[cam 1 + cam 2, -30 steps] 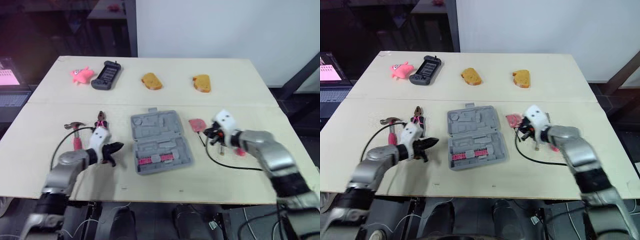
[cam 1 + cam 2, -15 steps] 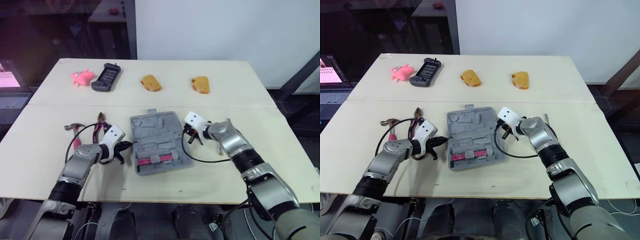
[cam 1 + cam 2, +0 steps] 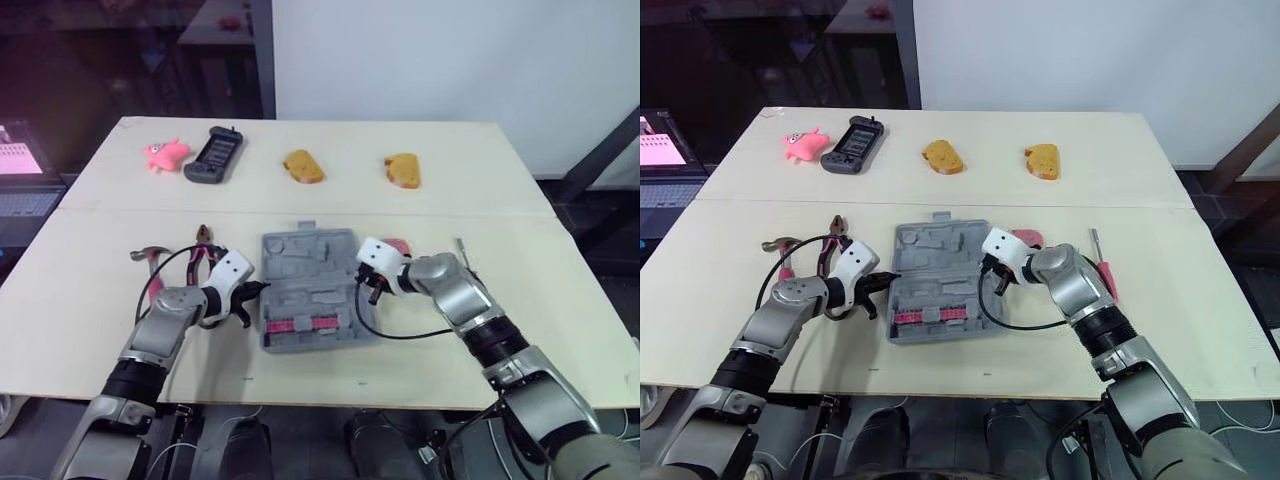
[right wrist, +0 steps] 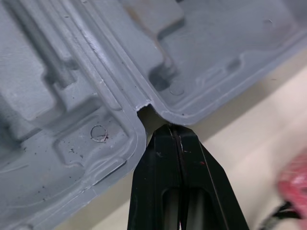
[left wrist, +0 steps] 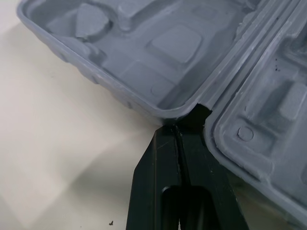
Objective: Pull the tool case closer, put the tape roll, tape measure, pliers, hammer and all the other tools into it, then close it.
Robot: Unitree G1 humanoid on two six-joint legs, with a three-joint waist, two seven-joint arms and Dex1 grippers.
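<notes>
The grey tool case [image 3: 310, 288] lies open at mid table, with a pink row of bits [image 3: 300, 324] in its near half. My left gripper [image 5: 175, 127] is shut, its tips at the hinge notch on the case's left side [image 3: 256, 290]. Shut as well, my right gripper [image 4: 173, 127] has its tips at the hinge notch on the right side [image 3: 364, 287]. The hammer [image 3: 150, 262] and pliers [image 3: 203, 240] lie left of the case. A pink-red tool [image 3: 397, 245] sits just behind the right gripper, and a red-handled screwdriver [image 3: 1100, 264] lies farther right.
Along the far half of the table sit a pink toy [image 3: 165, 153], a black handheld device [image 3: 213, 153] and two bread pieces [image 3: 303, 165] [image 3: 403, 168]. A black cable [image 3: 400, 332] loops on the table by the right wrist. A laptop [image 3: 20, 160] stands off the left edge.
My right gripper moved left from beside the pink-red tool to the case's right edge. My left gripper moved right to the case's left edge. The case turned slightly squarer.
</notes>
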